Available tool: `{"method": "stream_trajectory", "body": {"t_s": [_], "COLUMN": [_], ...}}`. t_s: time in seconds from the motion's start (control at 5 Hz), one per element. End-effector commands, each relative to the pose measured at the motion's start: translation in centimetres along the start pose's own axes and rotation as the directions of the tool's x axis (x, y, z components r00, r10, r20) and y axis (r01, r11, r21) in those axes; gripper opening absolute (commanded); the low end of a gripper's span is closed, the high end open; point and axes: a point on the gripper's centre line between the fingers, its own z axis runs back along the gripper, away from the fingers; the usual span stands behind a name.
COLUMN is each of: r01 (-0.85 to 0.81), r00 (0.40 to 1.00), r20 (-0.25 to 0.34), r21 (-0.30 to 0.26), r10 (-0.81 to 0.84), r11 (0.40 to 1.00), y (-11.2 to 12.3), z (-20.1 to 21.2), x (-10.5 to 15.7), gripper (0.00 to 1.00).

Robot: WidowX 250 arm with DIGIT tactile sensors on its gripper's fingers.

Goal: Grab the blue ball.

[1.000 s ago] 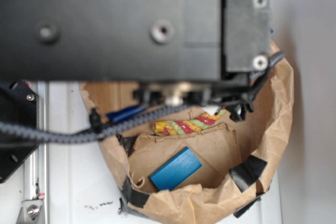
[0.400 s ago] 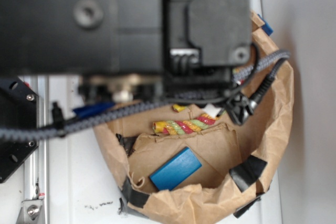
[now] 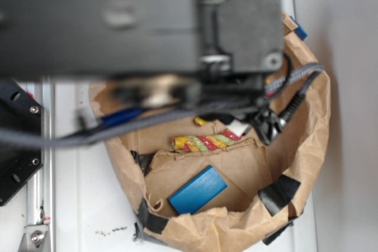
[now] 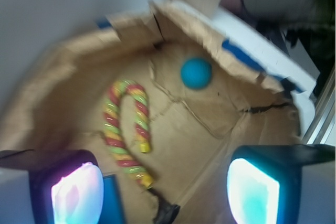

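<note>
The blue ball is a small teal sphere lying inside a brown paper basket, near its far wall in the wrist view. In the exterior view it is hidden behind the arm. My gripper is open and empty, jaws wide apart, hovering above the basket floor well short of the ball. Its pads glow at the bottom corners. In the exterior view the black arm body covers the top of the basket and the fingertips do not show.
A striped candy-cane rope lies between my gripper and the ball; it also shows in the exterior view. A flat blue block rests at the basket's front. Basket walls with black tape surround everything. A grey cable crosses the basket.
The arm has shifted left across the exterior view and now blurs with motion. The candy cane and blue block have not moved.
</note>
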Motion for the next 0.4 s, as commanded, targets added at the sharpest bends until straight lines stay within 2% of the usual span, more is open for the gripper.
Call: {"method": "stream_trajectory", "body": {"t_s": [0.0, 0.2], "r01": [-0.044, -0.099], "r00": [0.999, 0.995], "r20": [0.026, -0.020], "r21": [-0.015, 0.024], "r10": [0.044, 0.099], "r11": [0.999, 0.995], "y": [1.9, 1.1], "z": [-3.1, -4.9], "x": [1.1, 2.1], "gripper": [1.00, 1.00]}}
